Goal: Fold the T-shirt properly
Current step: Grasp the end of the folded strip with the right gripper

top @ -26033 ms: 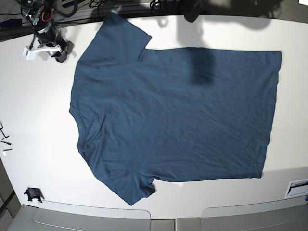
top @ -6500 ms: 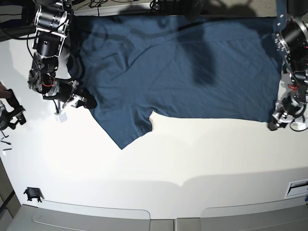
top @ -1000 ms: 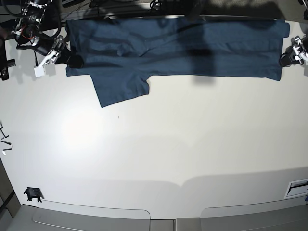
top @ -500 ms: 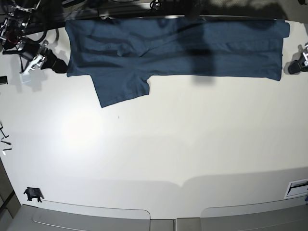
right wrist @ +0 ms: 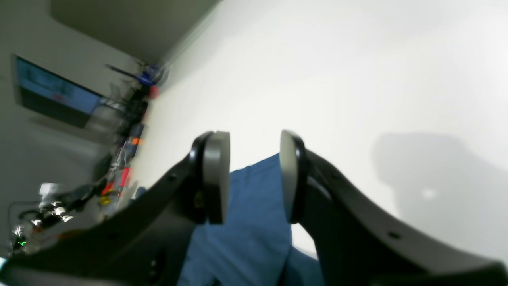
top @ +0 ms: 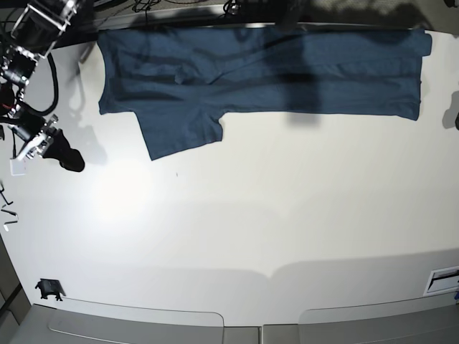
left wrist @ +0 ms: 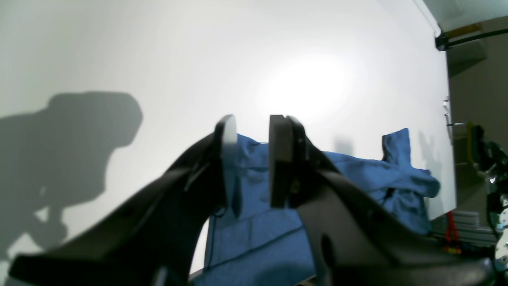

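The T-shirt [top: 258, 68] lies flat along the far edge of the white table [top: 251, 229] in the base view, folded into a long horizontal band. One sleeve [top: 183, 132] projects toward the near side from the band's lower edge. The cloth is dark navy and shows shallow creases near the collar end, at that view's left.

The right end effector [top: 50, 147] sits at the left of the base view, over bare table surface, below and to the left of the T-shirt's left corner and apart from it. In the right wrist view its two fingers [right wrist: 216, 174] stand parted with nothing between them; a corner of the T-shirt [right wrist: 246, 222] shows on the table beyond the gap. The right end effector [right wrist: 250, 174] is released and empty.

The left end effector [left wrist: 250, 159] is at most a dark sliver at the right edge of the base view; it cannot be made out there. In the left wrist view its fingers [left wrist: 279, 159] are separated by a narrow gap with no cloth pinched. The T-shirt [left wrist: 357, 174] lies on the table beyond the fingers, stretching away to the right with a raised fold at its far end. This end effector is likewise released.

A small black object [top: 49, 289] rests near the table's near left corner.
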Motion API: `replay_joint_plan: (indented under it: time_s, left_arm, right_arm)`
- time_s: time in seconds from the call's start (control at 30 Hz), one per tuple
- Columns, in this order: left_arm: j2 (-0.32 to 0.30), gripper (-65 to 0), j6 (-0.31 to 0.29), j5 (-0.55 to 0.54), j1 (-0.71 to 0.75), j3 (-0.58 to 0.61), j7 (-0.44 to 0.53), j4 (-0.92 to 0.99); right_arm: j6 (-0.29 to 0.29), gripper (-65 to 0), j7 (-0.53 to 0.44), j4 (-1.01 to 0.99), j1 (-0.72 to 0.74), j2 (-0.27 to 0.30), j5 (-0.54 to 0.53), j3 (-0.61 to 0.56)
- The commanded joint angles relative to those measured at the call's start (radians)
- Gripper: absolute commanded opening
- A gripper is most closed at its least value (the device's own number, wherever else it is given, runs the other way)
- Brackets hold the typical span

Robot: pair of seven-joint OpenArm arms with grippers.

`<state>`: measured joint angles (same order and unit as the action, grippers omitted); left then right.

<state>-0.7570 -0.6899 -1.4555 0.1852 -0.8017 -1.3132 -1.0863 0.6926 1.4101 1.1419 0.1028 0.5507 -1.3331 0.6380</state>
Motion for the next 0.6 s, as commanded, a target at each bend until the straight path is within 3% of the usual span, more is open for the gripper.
replay_joint_plan:
  time_s: [0.0,0.1,0.3,0.57]
  left_arm:
    - [-0.027,-52.3,-0.008,-0.028,-0.005,-0.010,0.013,-0.014]
    - [-0.011,-52.3,-0.008,-0.028,-0.005,-0.010,0.019,-0.014]
    - [0.010,-52.3,-0.008,-0.028,-0.005,-0.010,0.020,-0.014]
    - [0.014,-52.3,-0.008,-0.028,-0.003,-0.010,0.020,-0.014]
  right_arm:
    - [0.006,-44.9,-0.014,0.017,0.035,0.005,0.016,0.006]
    - [0.006,-44.9,-0.022,0.017,0.079,-0.052,0.176,-0.003]
    - [0.006,-44.9,-0.140,0.016,0.082,-0.128,0.432,-0.093]
    - [0.006,-44.9,-0.161,0.016,0.082,-0.206,0.500,-0.249]
